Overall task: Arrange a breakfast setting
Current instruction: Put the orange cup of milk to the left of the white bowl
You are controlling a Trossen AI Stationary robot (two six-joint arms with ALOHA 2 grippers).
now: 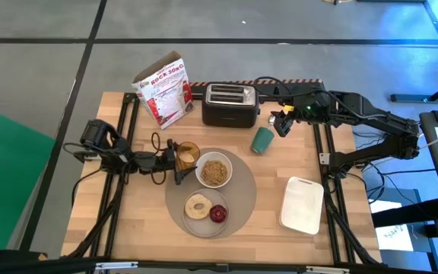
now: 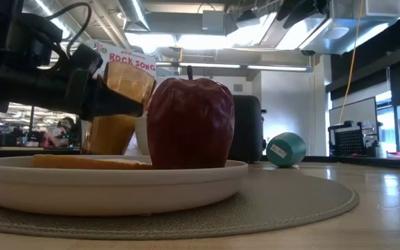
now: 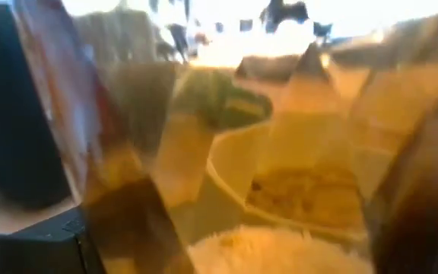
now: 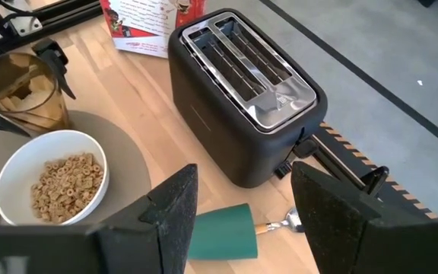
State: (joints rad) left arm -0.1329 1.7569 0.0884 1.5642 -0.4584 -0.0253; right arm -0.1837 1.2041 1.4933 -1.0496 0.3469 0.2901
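While the left gripper (image 1: 175, 160) brackets the cup (image 1: 188, 154) at the mat's (image 1: 245, 199) edge by the bowl (image 1: 214, 171), its fingers look spread, yet the cup seems still held (judging only). Next: bring it upright w/o letting go. Right gripper (image 1: 280, 122) hangs half-open, empty, nr the toaster (image 1: 230, 103). Box (image 1: 166, 88) reads "ROCK SONG".

Bowl (image 1: 214, 171), plate (image 1: 206, 207) on placemat (image 1: 242, 190); toaster (image 1: 230, 104) behind.
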